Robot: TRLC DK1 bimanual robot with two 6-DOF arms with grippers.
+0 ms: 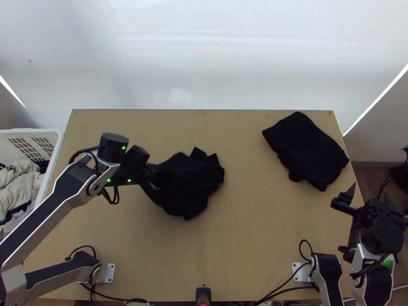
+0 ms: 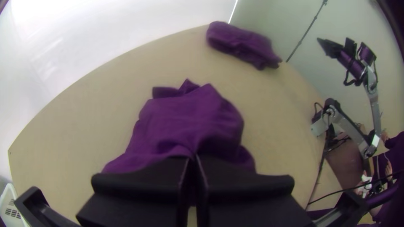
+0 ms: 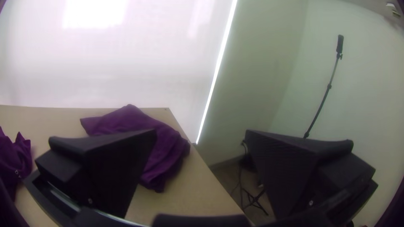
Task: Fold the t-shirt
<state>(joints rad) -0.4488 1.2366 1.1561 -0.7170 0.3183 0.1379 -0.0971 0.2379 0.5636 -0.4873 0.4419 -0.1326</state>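
Left gripper (image 1: 157, 185): fingers pinched on bunched t-shirt (image 1: 189, 186)
Right gripper (image 1: 371, 193): fingers spread
Dark cloth (image 1: 306, 150): tabletop (image 1: 245, 229), far right

Wide open lane on table (image 1: 245, 229) between left cloth (image 1: 188, 178) and right cloth (image 1: 306, 148), running from far edge to near edge. More room in front of left cloth; narrower strip behind it. Left arm (image 1: 43, 217) slants over table's left side, its end effector (image 1: 153, 184) closed on left cloth: way in from left blocked. Right end effector (image 1: 370, 196), spread wide, obstructs right edge in front of right cloth. Near edge: black post (image 1: 203, 294), cables (image 1: 282, 283).
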